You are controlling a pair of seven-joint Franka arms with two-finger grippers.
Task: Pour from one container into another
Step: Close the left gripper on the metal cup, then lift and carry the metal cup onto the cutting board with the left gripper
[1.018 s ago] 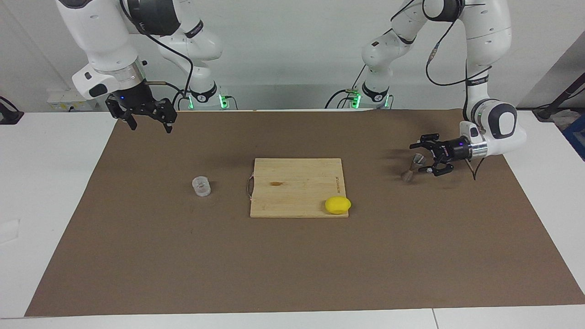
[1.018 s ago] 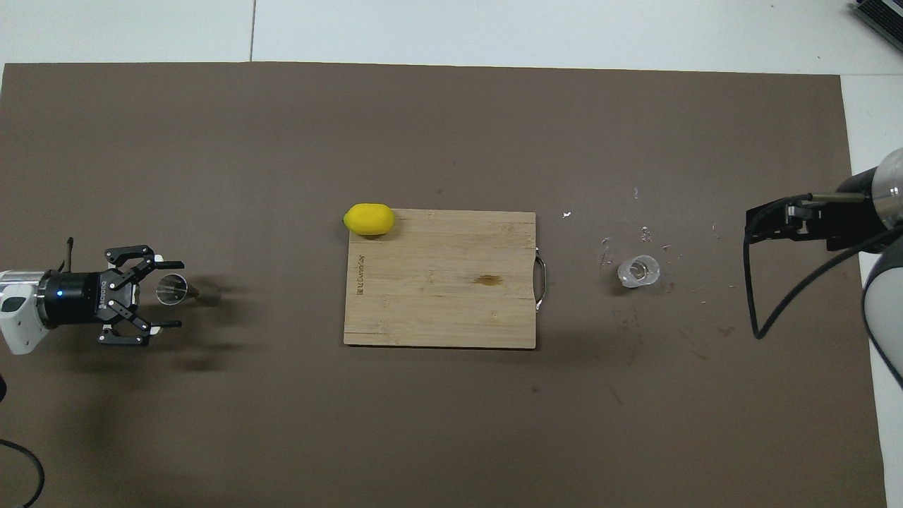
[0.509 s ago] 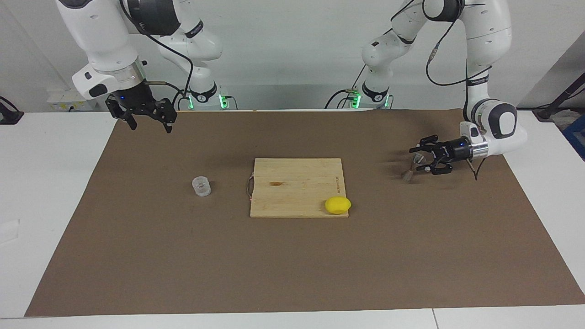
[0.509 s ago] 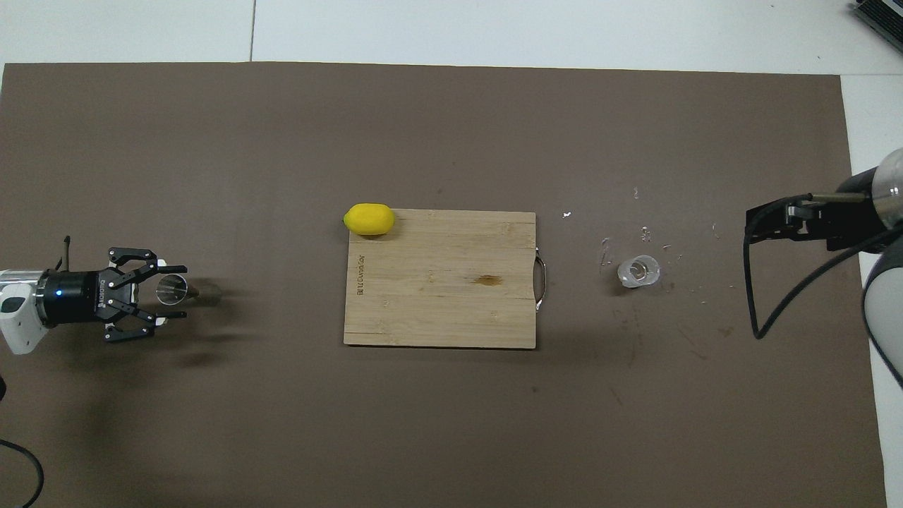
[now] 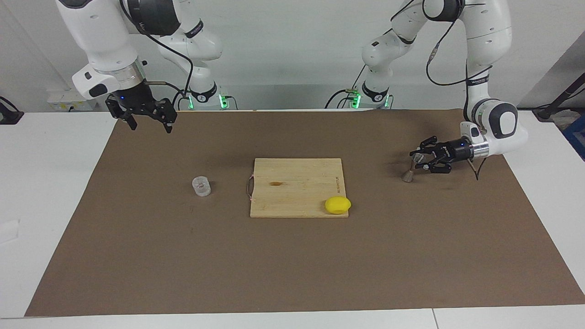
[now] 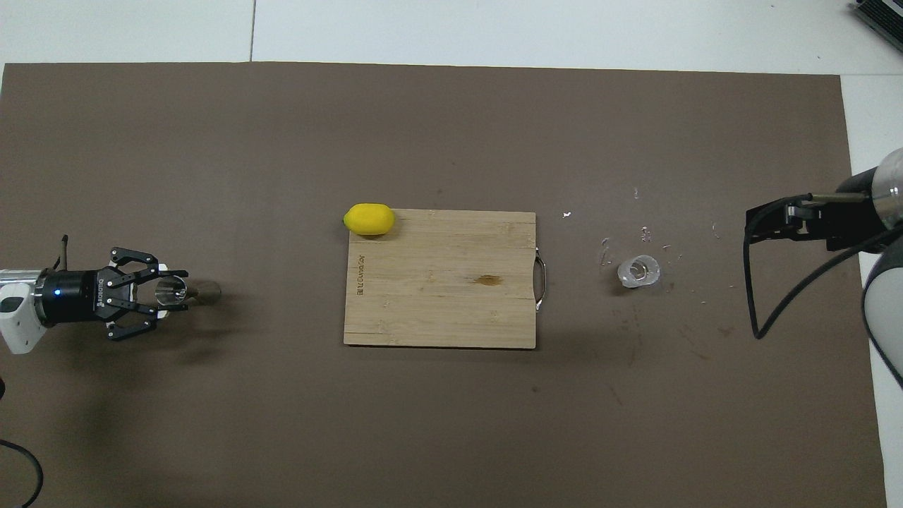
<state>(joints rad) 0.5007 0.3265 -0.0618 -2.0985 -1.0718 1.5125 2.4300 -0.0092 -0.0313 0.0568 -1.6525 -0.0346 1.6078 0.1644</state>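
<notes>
So this looks like the grab step. The left tool [image 5: 421,161] is down at the left arm's end of the counter [image 5: 292,265] with its fingers pinched on the upper cone of the little metal jigger [image 5: 410,170], which stands upright with its foot on the brown mat. The clear cup [image 5: 201,186] sits on its own toward the right arm's end, well apart from the jigger, with the cutting board [image 5: 297,187] and a lemon [image 5: 337,205] between them.

The right tool [image 5: 147,116] hangs in the air near its own base with fingers spread, holding nothing, just waiting.

My guess: the next move needs the cup picked up and the two brought together, since they're too far apart to pour.

Hard to tell: whether the cup has anything in it, and how firmly the jigger is gripped. In the overhead view the right tool is mostly in the frame, seen from above.
</notes>
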